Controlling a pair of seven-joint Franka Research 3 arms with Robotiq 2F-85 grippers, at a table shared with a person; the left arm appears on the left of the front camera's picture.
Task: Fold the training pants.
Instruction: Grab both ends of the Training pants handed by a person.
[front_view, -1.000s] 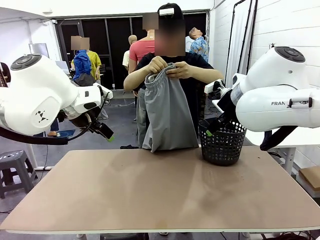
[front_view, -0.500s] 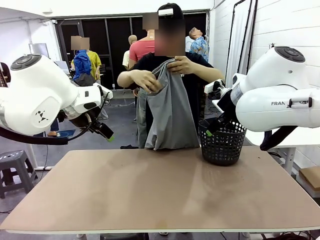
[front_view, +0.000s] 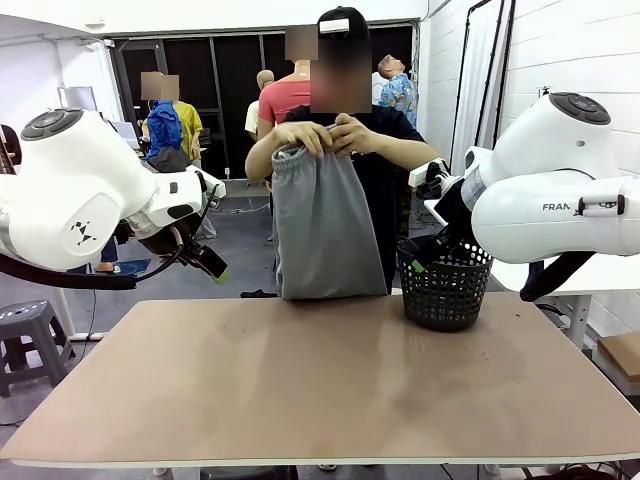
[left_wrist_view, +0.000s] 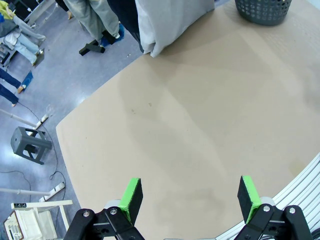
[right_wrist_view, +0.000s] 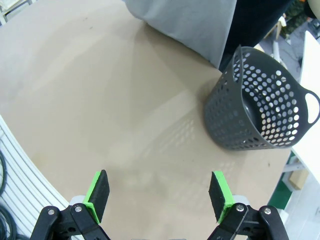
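Since a moment ago the person's hands (front_view: 312, 138) have come together on the waistband, so the training pants (front_view: 325, 225) hang flat and straight, far ahead of both grippers, with the hem at the table's (front_view: 320, 390) far edge. The black basket (right_wrist_view: 235, 125) stands on the table ahead of the right gripper (right_wrist_view: 159, 192) and off to its right, its bare floor showing through the open top. Both arms are poised above the table as before. The right gripper and the left gripper (left_wrist_view: 190, 192) are spread wide, with nothing between their green pads.
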